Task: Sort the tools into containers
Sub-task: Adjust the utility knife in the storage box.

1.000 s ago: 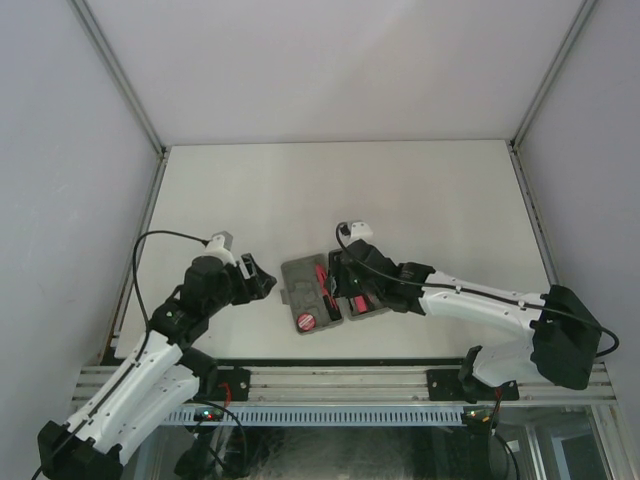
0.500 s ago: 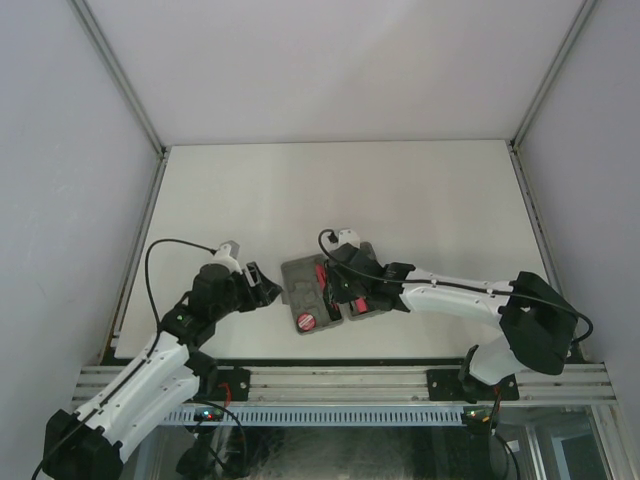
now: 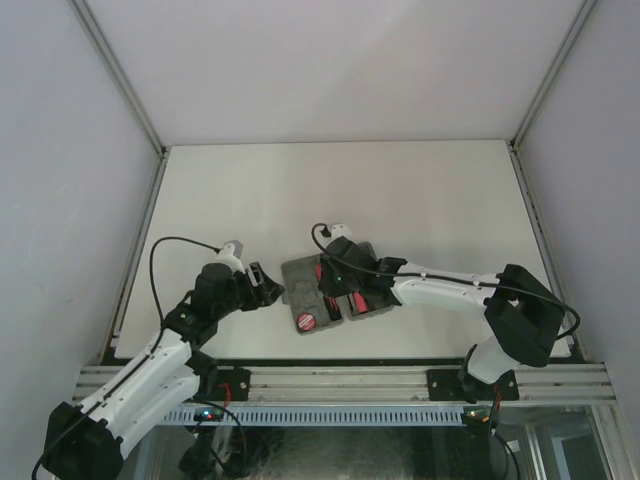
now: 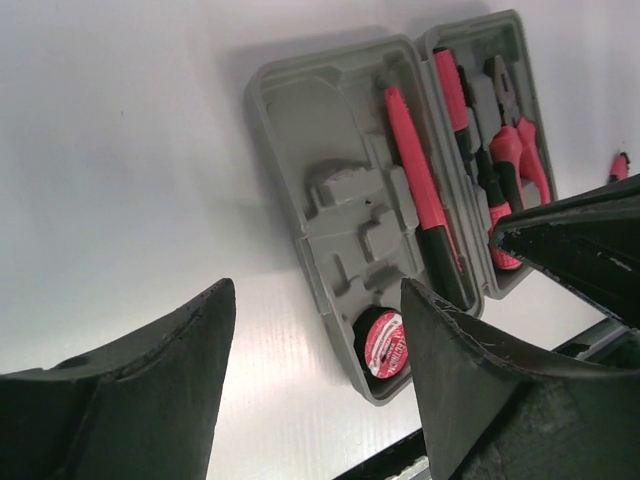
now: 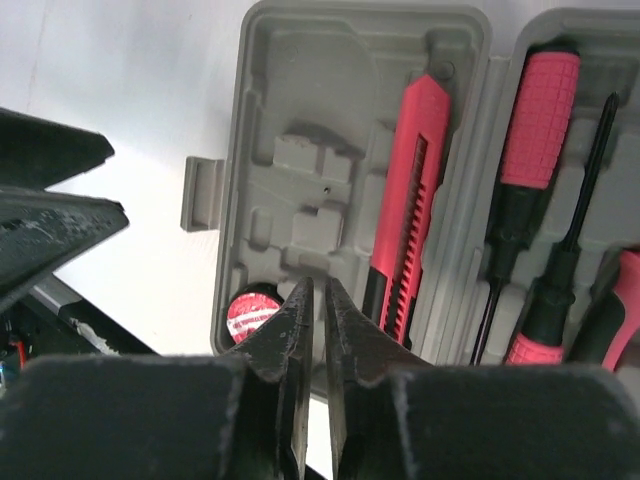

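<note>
The grey case [image 3: 298,272] lies open near the table's front edge. Its left half [image 5: 300,110] holds the slim red-black stick tool [image 5: 410,190] and a black ring with a red label [image 5: 250,312]. In its right half lie two red-handled screwdrivers [image 5: 538,110] and the red-handled pliers [image 4: 520,150]. My right gripper [image 5: 318,287] hovers over the left half, shut, with nothing between its fingers. To the left of the case my left gripper [image 4: 315,290] stands open over bare table, facing the case [image 4: 330,150]. A small red piece [image 4: 620,165] lies beyond the right half.
The table's front edge with its black strip [image 3: 320,362] runs just below the case. White walls and metal frame posts [image 3: 140,200] bound the table at left, right and back. The left gripper's fingers [image 5: 55,215] show close beside the case's left latch.
My right gripper edged a little left over the case's left half and its jaws closed. The left arm edged a little toward the case.
</note>
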You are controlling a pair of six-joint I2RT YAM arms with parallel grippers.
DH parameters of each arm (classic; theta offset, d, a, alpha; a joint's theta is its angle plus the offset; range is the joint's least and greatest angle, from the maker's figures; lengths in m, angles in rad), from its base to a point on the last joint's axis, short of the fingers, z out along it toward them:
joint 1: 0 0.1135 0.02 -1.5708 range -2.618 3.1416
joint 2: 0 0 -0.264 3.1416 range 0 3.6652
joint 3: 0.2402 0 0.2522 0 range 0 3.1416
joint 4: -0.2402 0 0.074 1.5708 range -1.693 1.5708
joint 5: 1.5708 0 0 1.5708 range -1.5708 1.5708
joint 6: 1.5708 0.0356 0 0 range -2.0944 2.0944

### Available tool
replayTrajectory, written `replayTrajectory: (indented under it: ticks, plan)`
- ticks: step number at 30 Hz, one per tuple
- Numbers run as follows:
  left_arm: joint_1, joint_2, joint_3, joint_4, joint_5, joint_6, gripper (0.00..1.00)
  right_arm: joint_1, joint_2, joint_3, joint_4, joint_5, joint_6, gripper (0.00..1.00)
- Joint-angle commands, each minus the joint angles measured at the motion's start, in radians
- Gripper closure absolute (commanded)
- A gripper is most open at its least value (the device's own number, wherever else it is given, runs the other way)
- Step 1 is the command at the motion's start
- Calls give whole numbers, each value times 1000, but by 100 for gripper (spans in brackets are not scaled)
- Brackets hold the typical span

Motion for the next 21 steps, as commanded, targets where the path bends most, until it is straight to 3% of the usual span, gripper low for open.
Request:
replayTrajectory:
  ticks: [1,21]
  plan:
    - [4,62,0,59,26,33,30,-12,40,86,-32,1,-23,94]
    - [4,184,-86,230,95,-63,44,-36,85,122,-98,-8,-36,95]
